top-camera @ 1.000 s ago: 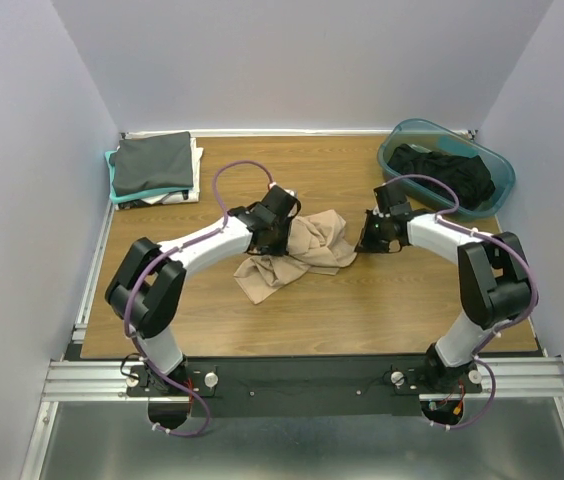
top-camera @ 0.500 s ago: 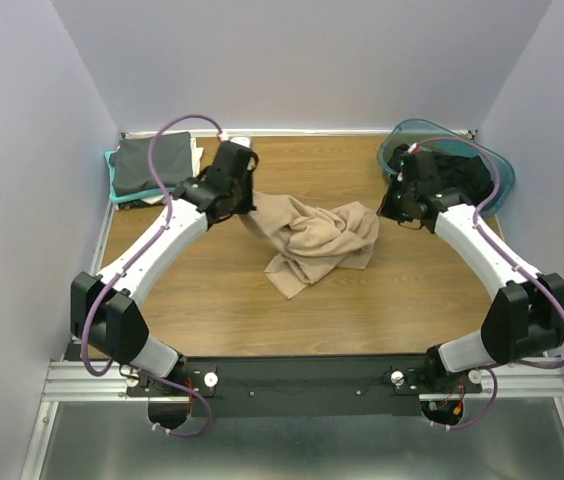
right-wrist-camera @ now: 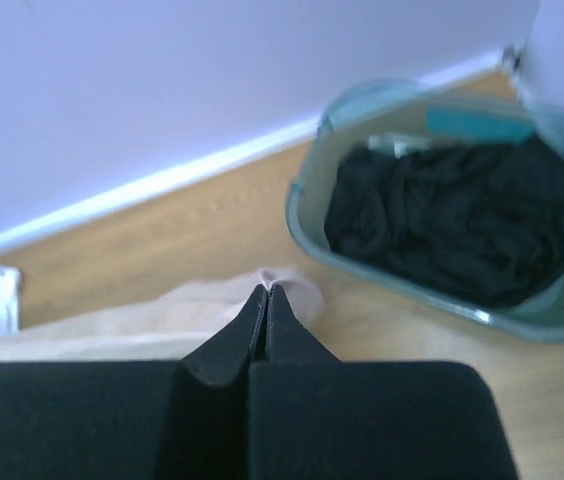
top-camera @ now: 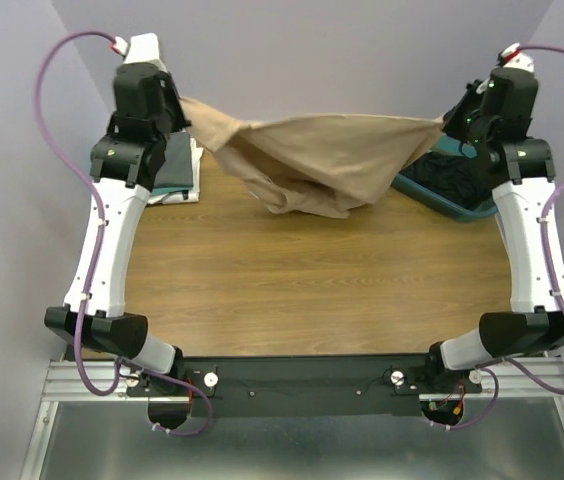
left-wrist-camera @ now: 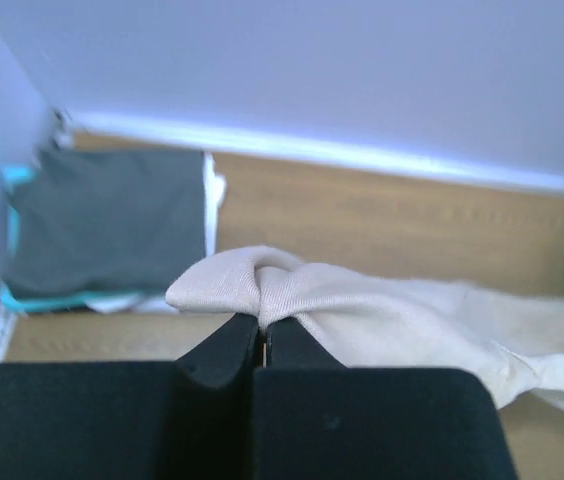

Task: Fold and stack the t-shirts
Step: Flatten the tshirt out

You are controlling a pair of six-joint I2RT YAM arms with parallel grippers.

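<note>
Left claw [left-wrist-camera: 262,322] is clamped shut on one end of the tan t-shirt [top-camera: 332,155]. Right claw [right-wrist-camera: 266,292] is clamped shut on the opposite end. The shirt is stretched between the claws, its middle sagging over the table [top-camera: 312,290]. Beyond the left claw, to its left: a folded stack, dark grey t-shirt [left-wrist-camera: 112,215] on top. Beyond the right claw, to its right: a teal tub [right-wrist-camera: 304,215] holding crumpled black cloth [right-wrist-camera: 462,225].

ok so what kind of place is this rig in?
Probably a lab test cell: plain walls box in a wooden table, an aluminium rail runs along its near edge, and a folded shirt stack and a teal tub of dark clothes sit at the far corners.
</note>
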